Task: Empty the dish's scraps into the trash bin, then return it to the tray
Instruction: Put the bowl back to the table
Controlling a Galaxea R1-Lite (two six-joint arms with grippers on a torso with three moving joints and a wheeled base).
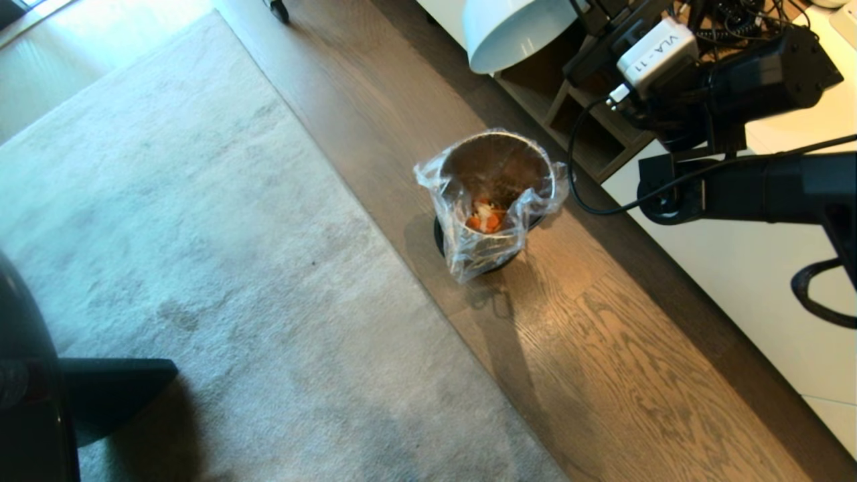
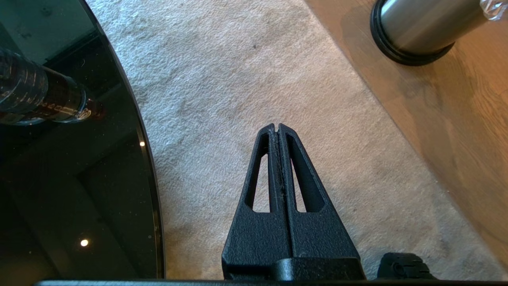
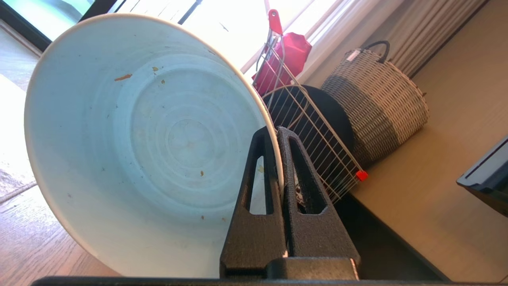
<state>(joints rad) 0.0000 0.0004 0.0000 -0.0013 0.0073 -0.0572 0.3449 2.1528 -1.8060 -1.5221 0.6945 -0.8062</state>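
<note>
My right gripper (image 3: 276,133) is shut on the rim of the dish (image 3: 139,151), one finger inside the wall and one outside. The white bowl is tipped on its side and holds only a few tiny specks. In the head view the dish (image 1: 515,30) hangs up beyond the trash bin (image 1: 495,194), a steel bin with a clear bag liner standing on the wood floor. Orange and pale scraps (image 1: 485,217) lie inside the bin. A dark low-rimmed corner (image 3: 484,174) that looks like the tray pokes in over the pale tabletop. My left gripper (image 2: 276,127) hangs shut and empty over the rug.
A grey rug (image 1: 201,268) covers the floor left of the bin. A white low table (image 1: 736,281) runs along the right. A woven basket (image 3: 377,99) and a wire rack (image 3: 313,131) stand beyond the bowl. A round black glass table (image 2: 71,178) is by my left arm.
</note>
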